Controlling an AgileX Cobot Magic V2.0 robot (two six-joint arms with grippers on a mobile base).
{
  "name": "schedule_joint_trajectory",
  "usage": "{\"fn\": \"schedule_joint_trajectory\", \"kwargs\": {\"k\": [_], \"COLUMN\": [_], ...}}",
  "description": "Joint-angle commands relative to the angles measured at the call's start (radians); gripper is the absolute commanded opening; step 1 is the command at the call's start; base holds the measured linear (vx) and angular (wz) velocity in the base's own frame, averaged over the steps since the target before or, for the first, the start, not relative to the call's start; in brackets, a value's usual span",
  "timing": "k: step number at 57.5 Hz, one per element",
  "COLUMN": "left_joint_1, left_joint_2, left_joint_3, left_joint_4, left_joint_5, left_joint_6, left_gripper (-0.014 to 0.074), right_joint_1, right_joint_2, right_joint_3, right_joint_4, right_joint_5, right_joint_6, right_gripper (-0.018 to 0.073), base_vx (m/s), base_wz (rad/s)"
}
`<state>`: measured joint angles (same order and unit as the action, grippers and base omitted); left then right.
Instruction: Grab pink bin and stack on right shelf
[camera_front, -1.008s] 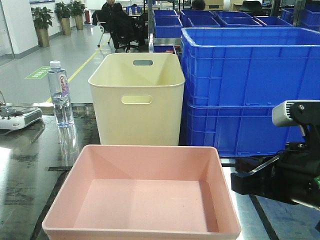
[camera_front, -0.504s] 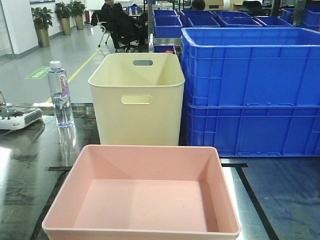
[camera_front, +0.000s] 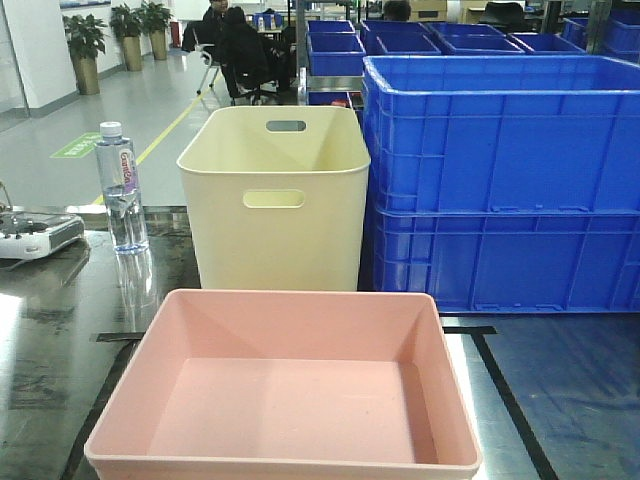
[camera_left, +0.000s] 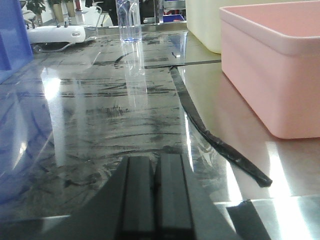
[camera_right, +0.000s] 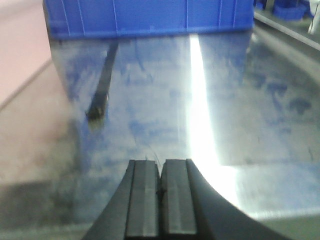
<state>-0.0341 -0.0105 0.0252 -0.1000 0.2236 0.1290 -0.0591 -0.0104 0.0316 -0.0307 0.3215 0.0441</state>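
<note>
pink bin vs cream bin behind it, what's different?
The pink bin is wide and shallow; the cream bin is taller and narrower. The cream bin has handle slots in its walls; the pink bin's visible walls are plain. The pink bin sits nearest the camera, the cream bin behind it. Both are open-topped, upright and empty.

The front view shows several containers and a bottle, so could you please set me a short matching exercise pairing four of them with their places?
Things:
1. pink bin
2. cream bin
3. water bottle
4. blue crates

Places:
A. stacked at the right, beside the cream bin
B. nearest the camera, empty
C. standing at the left, near a white controller
D. directly behind the pink bin

Pairs: 1-B, 2-D, 3-C, 4-A
</note>
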Motion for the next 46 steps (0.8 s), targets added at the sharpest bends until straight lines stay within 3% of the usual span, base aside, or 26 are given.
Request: {"fn": "schedule_joint_trajectory", "kwargs": {"k": [1,46], "left_joint_1": [0.0,0.0], "left_joint_2": [-0.006,-0.006], "left_joint_3": [0.017,0.017], "left_joint_4": [-0.002,-0.002], "left_joint_5": [-0.08,-0.08], "left_joint_6": [-0.009,-0.009], "left_gripper": [-0.0008,-0.0008], "right_joint_1": [0.002,-0.001], "right_joint_2": [-0.014,-0.013], "right_joint_3": [0.0,0.0], "right_joint_4": [-0.013,-0.016], "right_joint_5": [-0.075,-0.072], "right_joint_6": [-0.012,-0.012], "right_gripper": [-0.0011,-0.0008], "base_vx": [0.0,0.0], "base_wz": [0.0,0.0]}}
